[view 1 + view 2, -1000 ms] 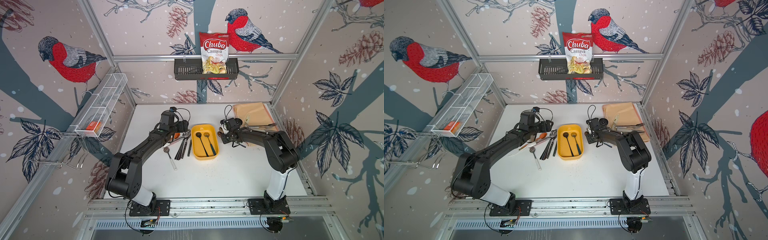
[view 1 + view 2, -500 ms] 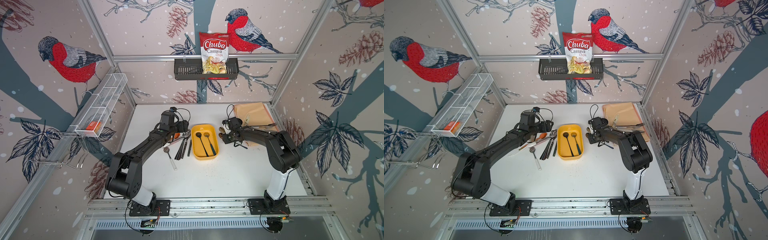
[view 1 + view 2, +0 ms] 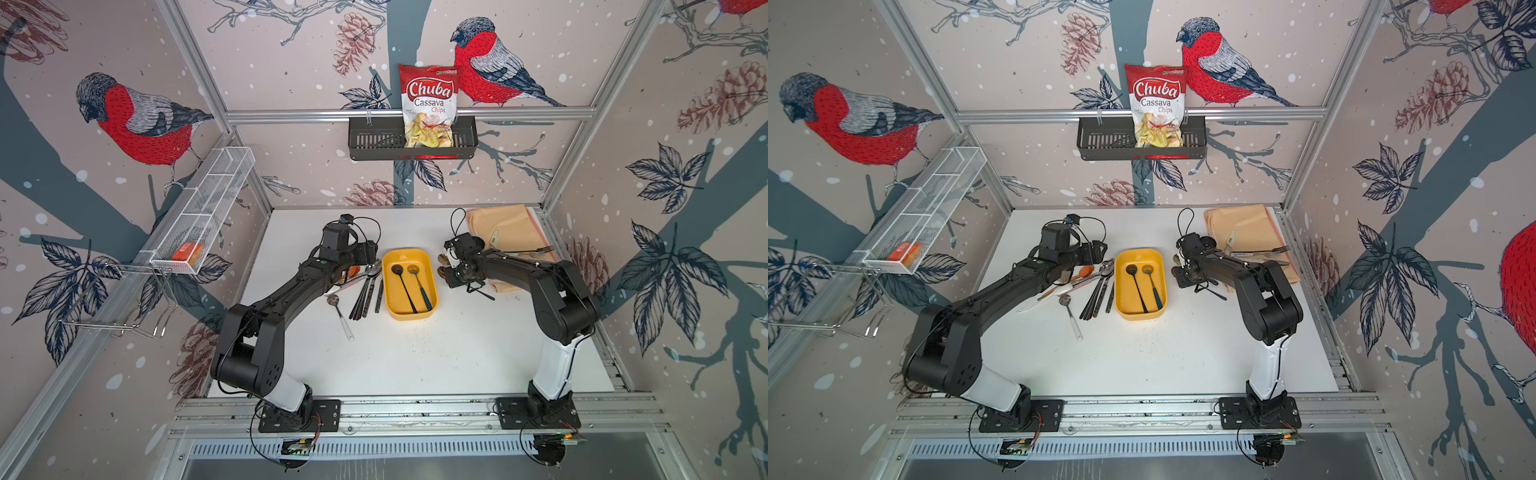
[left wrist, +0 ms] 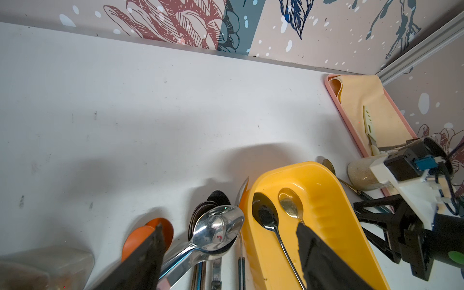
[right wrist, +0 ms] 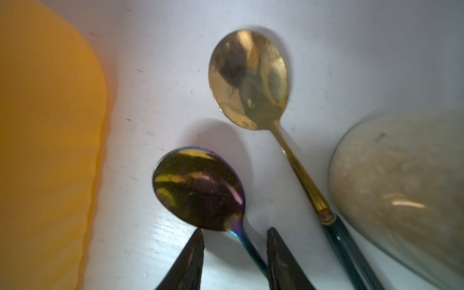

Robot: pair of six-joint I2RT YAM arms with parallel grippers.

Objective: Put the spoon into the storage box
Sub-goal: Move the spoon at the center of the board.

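The yellow storage box (image 3: 409, 315) (image 3: 1142, 314) sits mid-table with two spoons in it, a black one (image 3: 405, 291) and a gold-bowled one (image 3: 419, 286). Just right of the box lie an iridescent spoon (image 5: 198, 188) and a gold spoon (image 5: 248, 80). My right gripper (image 5: 234, 231) (image 3: 446, 272) is low over the iridescent spoon. Its jaws stand apart around the spoon's neck, which runs toward one finger. My left gripper (image 4: 231, 241) (image 3: 372, 254) hangs wide open over a silver spoon (image 4: 218, 228) left of the box, with one finger over the box wall (image 4: 339, 213).
Left of the box lies a pile of cutlery: dark pieces (image 3: 365, 291), an orange spoon (image 3: 353, 272) and a separate silver spoon (image 3: 338, 311). A speckled jar (image 5: 401, 195) stands by the gold spoon. A pink tray with a beige cloth (image 3: 503, 232) and a fork (image 3: 536, 250) fills the back right.
My right gripper has shifted slightly back and forth beside the box. The left arm has not moved.
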